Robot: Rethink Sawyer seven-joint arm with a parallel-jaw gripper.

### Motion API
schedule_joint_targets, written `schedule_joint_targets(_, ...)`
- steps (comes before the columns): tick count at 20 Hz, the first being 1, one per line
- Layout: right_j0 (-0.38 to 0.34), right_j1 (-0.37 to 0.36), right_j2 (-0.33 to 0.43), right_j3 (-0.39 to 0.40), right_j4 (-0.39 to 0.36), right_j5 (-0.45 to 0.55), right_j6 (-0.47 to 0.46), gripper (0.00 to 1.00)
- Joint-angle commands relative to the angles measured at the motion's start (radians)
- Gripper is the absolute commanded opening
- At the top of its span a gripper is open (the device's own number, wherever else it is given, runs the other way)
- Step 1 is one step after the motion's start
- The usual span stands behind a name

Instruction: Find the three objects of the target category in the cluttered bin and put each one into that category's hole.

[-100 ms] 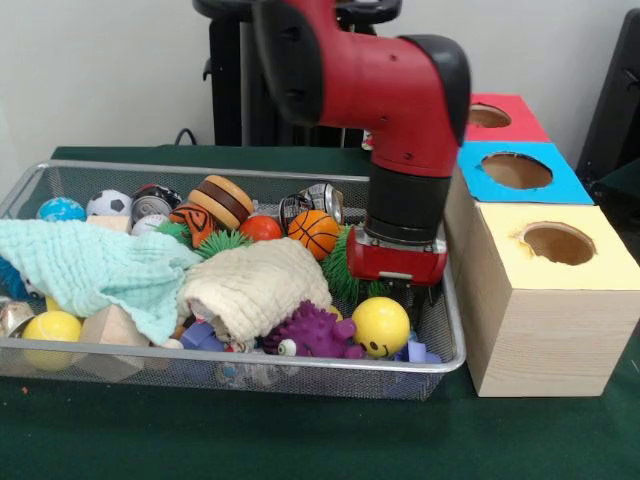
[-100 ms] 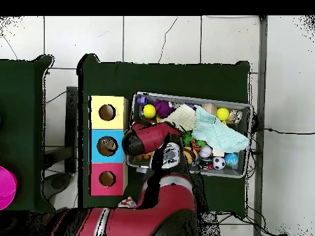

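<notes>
A wire mesh bin (image 1: 250, 172) holds a jumble of toys. My gripper (image 1: 410, 292) hangs low inside the bin's right end, just behind a yellow smiley ball (image 1: 380, 325); its tips are hidden. A small basketball (image 1: 314, 232) and a red ball (image 1: 260, 228) lie to its left. A purple spiky toy (image 1: 312, 330) sits by the smiley ball. Soccer ball (image 1: 108, 203), blue ball (image 1: 62, 209) and yellow tennis ball (image 1: 52, 327) lie at the left. From overhead, the arm (image 2: 147, 140) covers the end of the bin (image 2: 248, 123) nearest the boxes.
Three wooden boxes with round holes stand right of the bin: yellow-topped (image 1: 558, 243), blue-topped (image 1: 517, 170), red-topped (image 1: 489, 116). A teal cloth (image 1: 90, 265) and a cream cloth (image 1: 255, 285) cover part of the toys. Cans (image 1: 320, 200) and a green spiky toy (image 1: 345, 270) lie near the arm.
</notes>
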Motion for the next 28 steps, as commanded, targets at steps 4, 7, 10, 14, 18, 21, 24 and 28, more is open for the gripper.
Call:
schedule_joint_targets(4,0.123,0.509,-0.224,-0.31,0.158,-0.209,0.248,1.0)
schedule_joint_targets(7,0.134,0.516,-0.244,-0.304,0.181,-0.23,0.246,1.0)
schedule_joint_targets(10,0.135,0.515,-0.247,-0.291,0.198,-0.261,0.223,1.0)
schedule_joint_targets(14,0.138,0.499,-0.244,-0.255,0.239,-0.284,0.217,1.0)
schedule_joint_targets(18,0.162,0.49,-0.272,-0.221,0.267,-0.347,0.199,1.0)
schedule_joint_targets(21,0.226,0.509,-0.362,-0.183,0.342,-0.438,0.216,1.0)
schedule_joint_targets(24,0.278,0.52,-0.433,-0.128,0.42,-0.555,0.211,1.0)
schedule_joint_targets(28,0.274,0.497,-0.422,-0.048,0.467,-0.776,0.194,1.0)
